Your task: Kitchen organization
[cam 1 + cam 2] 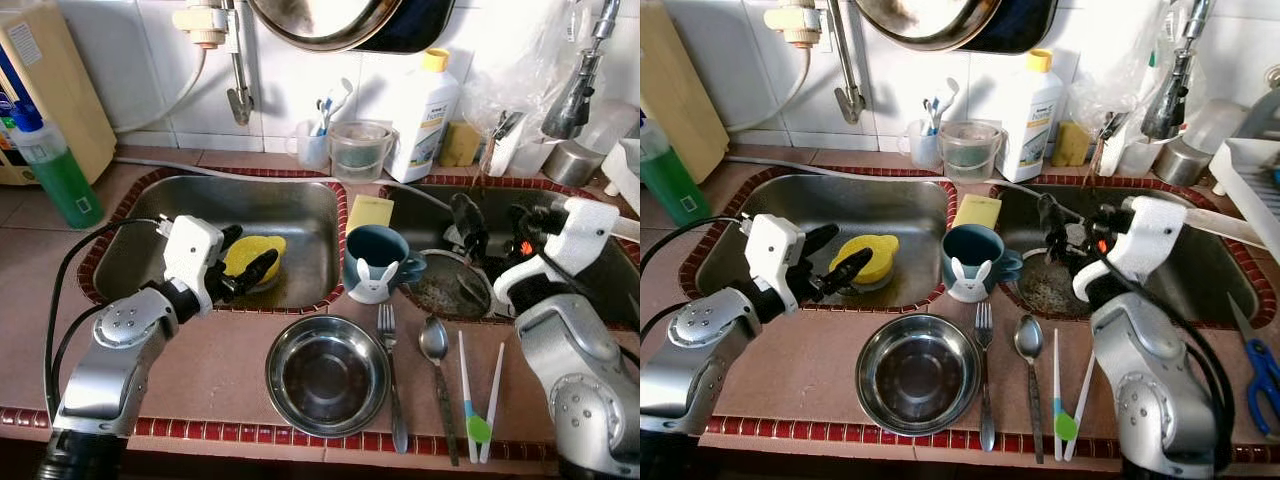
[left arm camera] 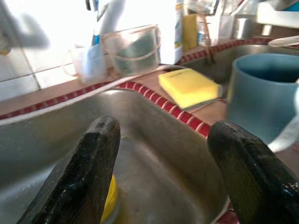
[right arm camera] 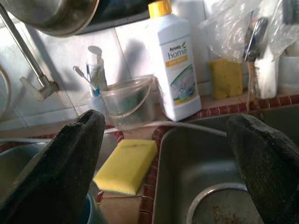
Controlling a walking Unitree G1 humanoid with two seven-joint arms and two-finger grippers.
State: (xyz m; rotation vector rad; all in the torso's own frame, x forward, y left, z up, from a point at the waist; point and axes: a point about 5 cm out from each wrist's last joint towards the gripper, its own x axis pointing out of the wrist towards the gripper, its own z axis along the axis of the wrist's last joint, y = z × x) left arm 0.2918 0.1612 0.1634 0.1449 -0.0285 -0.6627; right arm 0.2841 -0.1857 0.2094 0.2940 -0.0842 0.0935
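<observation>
Both grippers hang spread and empty — left gripper (image 1: 248, 262) over the yellow lid (image 1: 252, 254) (likely reaching), right gripper (image 1: 1060, 238) above the dirty pan (image 1: 1045, 287).

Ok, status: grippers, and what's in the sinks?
Left gripper open over yellow lid in left sink. Right gripper open above dirty pan in right sink. Blue mug on the divider between them.

A home kitchen: a tiled counter (image 1: 200, 360) holds a double steel sink (image 1: 310, 215), with a tap (image 1: 238, 100) on the white tiled wall, a dish soap bottle (image 1: 425, 115), a sponge (image 1: 370, 212), and cutlery beside a steel bowl (image 1: 326, 375).
</observation>
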